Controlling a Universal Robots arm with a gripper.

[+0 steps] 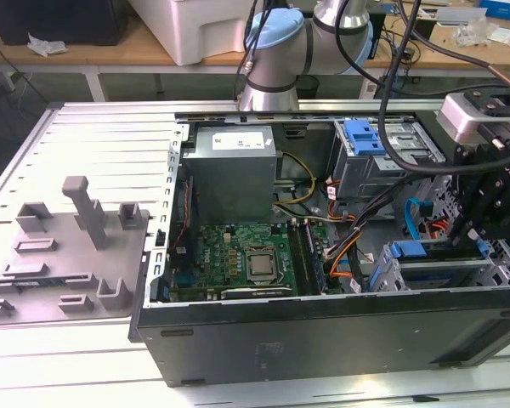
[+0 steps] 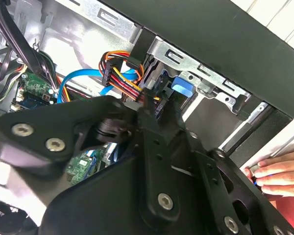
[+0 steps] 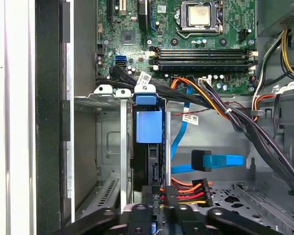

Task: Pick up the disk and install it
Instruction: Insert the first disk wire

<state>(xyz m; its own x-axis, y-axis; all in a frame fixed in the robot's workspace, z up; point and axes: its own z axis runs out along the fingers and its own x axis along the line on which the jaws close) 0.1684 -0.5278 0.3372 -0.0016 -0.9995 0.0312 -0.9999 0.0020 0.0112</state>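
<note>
I have the tool (image 1: 484, 217) down inside the open case (image 1: 323, 340), over the drive cage (image 1: 433, 276) at the corner next to the board (image 1: 251, 255). In the first wrist view the disk (image 3: 149, 147) stands on edge in a slot of that cage, between 2 metal rails, its blue carrier tab (image 3: 149, 97) sitting level with the cage's top edge on the side nearest the board. I judge the disk seated or very nearly so, so pickup and most of the insertion look done; I cannot confirm that it has latched.

The tool's black linkage sits just beyond the far end of the disk from the tab, beside a bundle of red, orange and black power wires (image 3: 191, 192). The tool is nearly closed, most likely on something, but I cannot tell whether that is the disk, since its tips are hidden behind its own body in both wrist views.

A blue data cable (image 3: 218, 160) lies loose in the bay beside the cage, away from the disk. In the second wrist view a hand (image 2: 279, 174) rests just outside the case wall.
</note>
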